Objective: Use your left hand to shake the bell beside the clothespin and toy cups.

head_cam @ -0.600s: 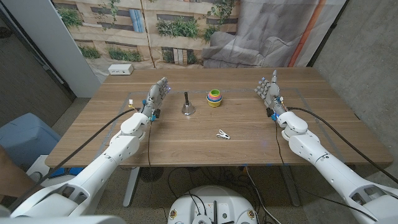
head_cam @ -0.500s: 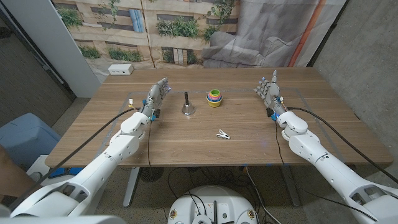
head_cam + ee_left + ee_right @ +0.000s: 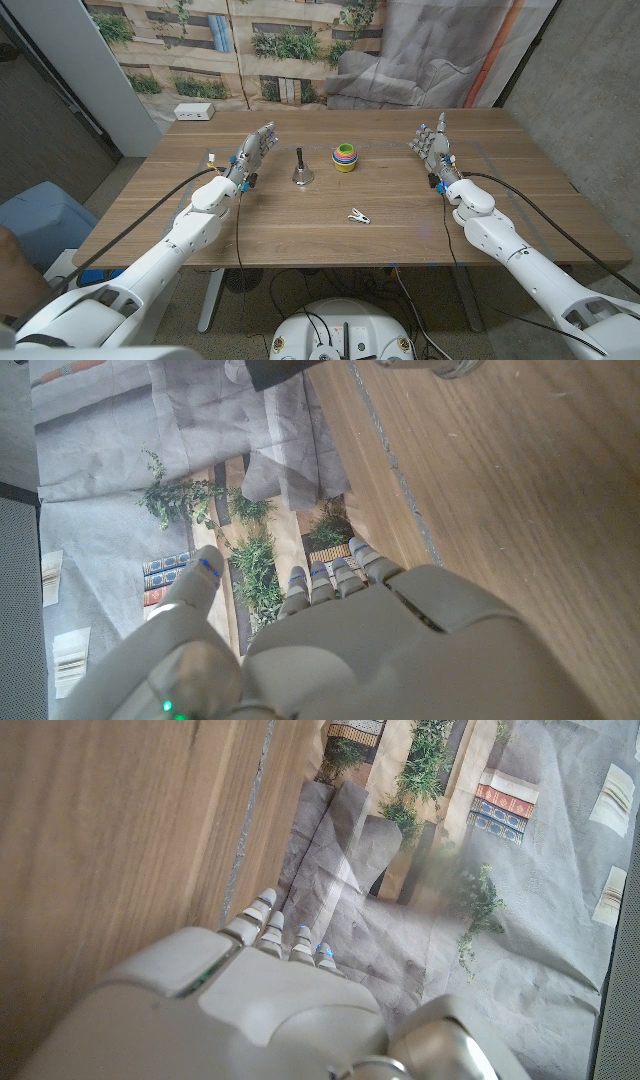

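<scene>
- My left hand (image 3: 254,152) is up over the left half of the table (image 3: 300,225), fingers stretched out and apart, holding nothing — it sits at about 9 o'clock from the bell (image 3: 301,171), near it but not touching.
- In the left wrist view I see the palm side of that hand (image 3: 330,650) with the fingers straight, reaching past the table's far edge toward the printed backdrop (image 3: 180,500).
- The bell stands upright on the wood, dark handle up, metal skirt down, close to the middle of the table.
- The stacked toy cups (image 3: 345,157) sit just beside the bell at roughly 2 o'clock from it.
- The clothespin (image 3: 359,215) lies flat at about 5 o'clock from the bell, well apart from the cups.
- My right hand (image 3: 432,144) is out over the right side, fingers extended and spread, empty — well apart from everything.
- A white power strip (image 3: 194,112) lies at the table's far left corner.
</scene>
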